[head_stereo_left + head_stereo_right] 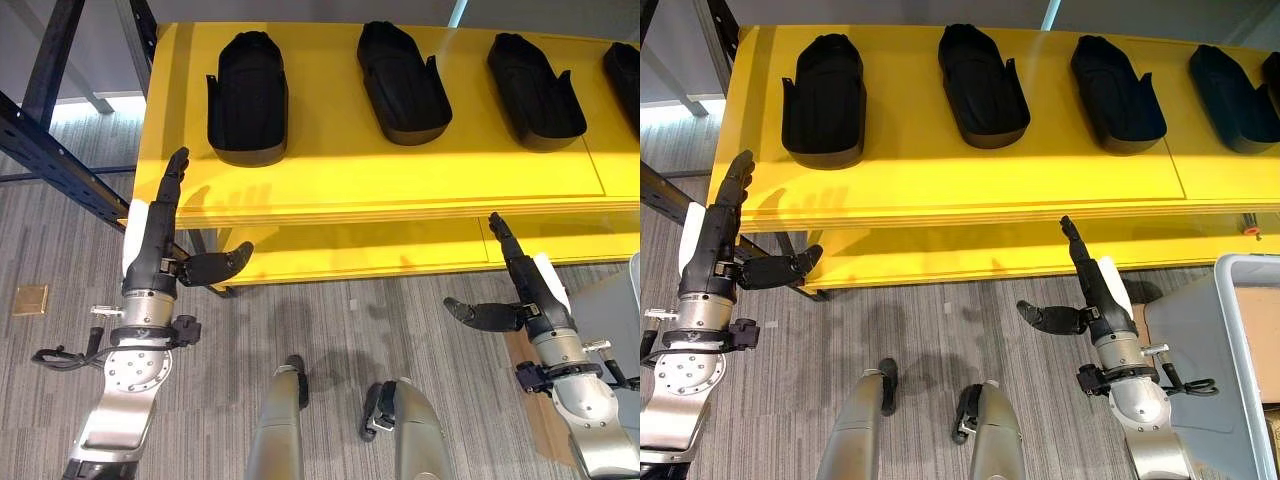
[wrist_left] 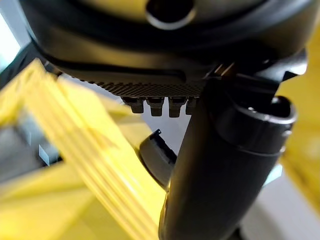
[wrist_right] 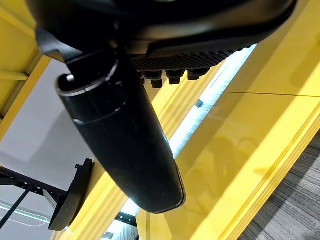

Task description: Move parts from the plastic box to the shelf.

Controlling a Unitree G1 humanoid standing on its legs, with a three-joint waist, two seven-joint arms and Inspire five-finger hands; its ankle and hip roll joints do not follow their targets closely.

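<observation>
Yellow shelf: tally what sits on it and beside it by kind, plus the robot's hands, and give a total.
Black parts on the yellow shelf: 5
Grey plastic box, on the floor at the right: 1
Robot hands, both open and empty: 2, left hand, right hand
Total: 8

1. You face a yellow shelf (image 1: pixel 400 175) spanning 10 to 2 o'clock.
2. Five black parts (image 1: pixel 247 97) lie in a row on its top, well apart, above grey carpet floor (image 1: pixel 330 330).
</observation>
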